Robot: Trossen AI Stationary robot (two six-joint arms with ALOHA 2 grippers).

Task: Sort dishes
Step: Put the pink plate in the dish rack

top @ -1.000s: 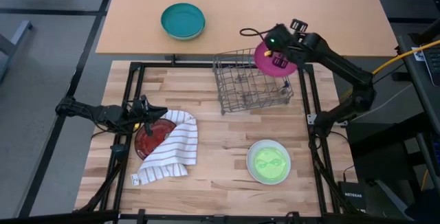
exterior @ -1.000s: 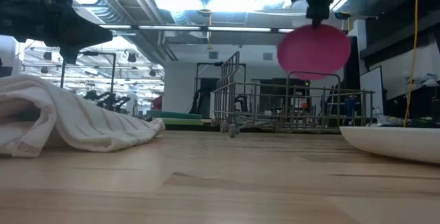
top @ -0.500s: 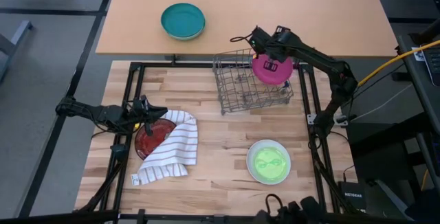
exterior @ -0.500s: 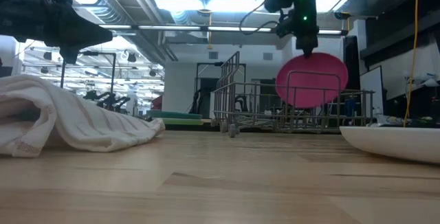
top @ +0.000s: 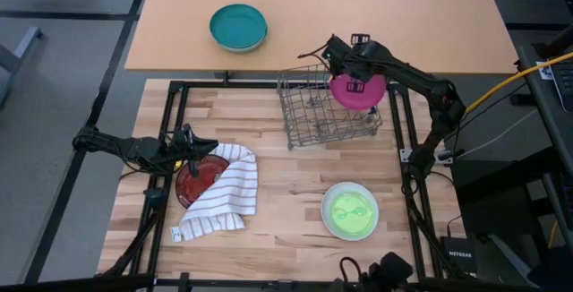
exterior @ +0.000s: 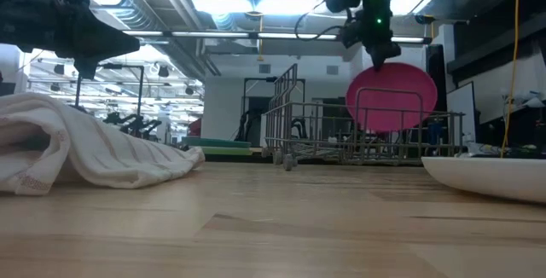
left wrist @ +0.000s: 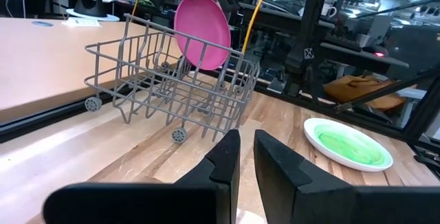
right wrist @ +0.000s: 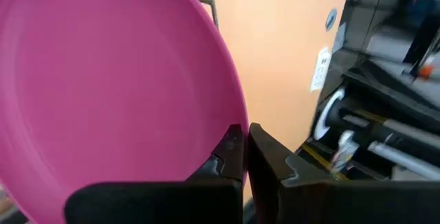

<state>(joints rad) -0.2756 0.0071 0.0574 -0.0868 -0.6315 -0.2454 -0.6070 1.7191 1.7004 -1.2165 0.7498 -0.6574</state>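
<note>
The magenta-pink plate (top: 359,91) hangs on edge at the upper right of the high view, over the right end of the wire dish rack (top: 320,106), pinched at its rim by the right gripper (top: 351,66), whose fingers are pressed together on it. In the low view it sits low among the rack's upright wires at right of centre, yet whether its lower edge rests in a slot or hangs just above one I cannot tell. By my reading the sorting is in its first third: this plate is nearly racked but not released, and two plates remain out on the wooden table (top: 286,211). The pale green plate (top: 350,210) lies flat at the lower right of the high view, well apart from the rack. The dark red plate (top: 199,177) lies at the lower left, partly under the white striped cloth (top: 223,193), so only its left portion shows. The left gripper (top: 192,149) hovers at that plate's upper edge; its fingers stand close with a narrow gap between them in the left wrist view, and no frame shows anything gripped. The teal bowl (top: 238,27) sits apart at the upper left on the tan table. The low view cuts the green plate to a sliver of rim at its right edge.
</note>
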